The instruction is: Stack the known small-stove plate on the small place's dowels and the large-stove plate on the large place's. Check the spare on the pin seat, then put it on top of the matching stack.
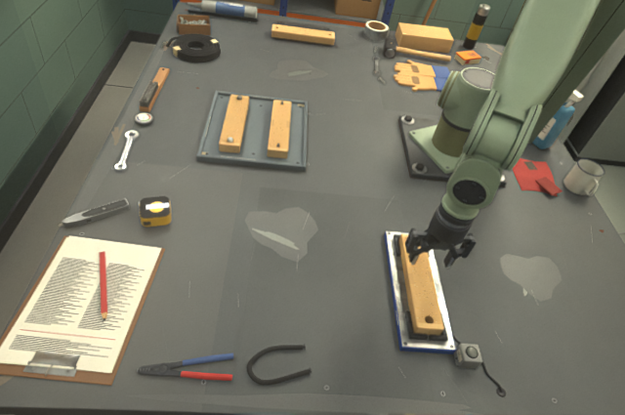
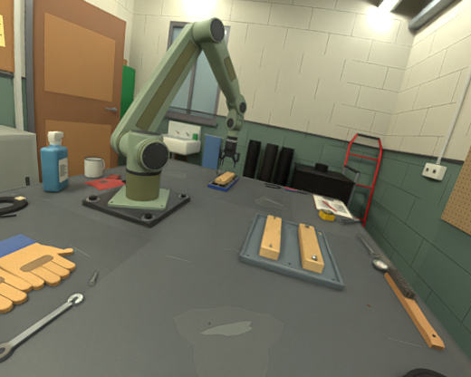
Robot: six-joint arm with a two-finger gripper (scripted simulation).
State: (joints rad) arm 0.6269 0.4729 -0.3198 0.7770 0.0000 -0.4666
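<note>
The spare wooden plate lies on the white, blue-edged pin seat at the near right of the table, with a hole near its near end. My gripper hovers open over the plate's far end and holds nothing. To the far left, two wooden plates lie side by side on the grey tray, each on its own place, and a dowel tip shows at the near end of each. From the second side camera the gripper hangs just above the spare.
The robot base stands behind the pin seat. A small grey button box with a cable sits at the seat's near corner. A clipboard, pliers and a tape measure lie on the left. Work gloves lie far back.
</note>
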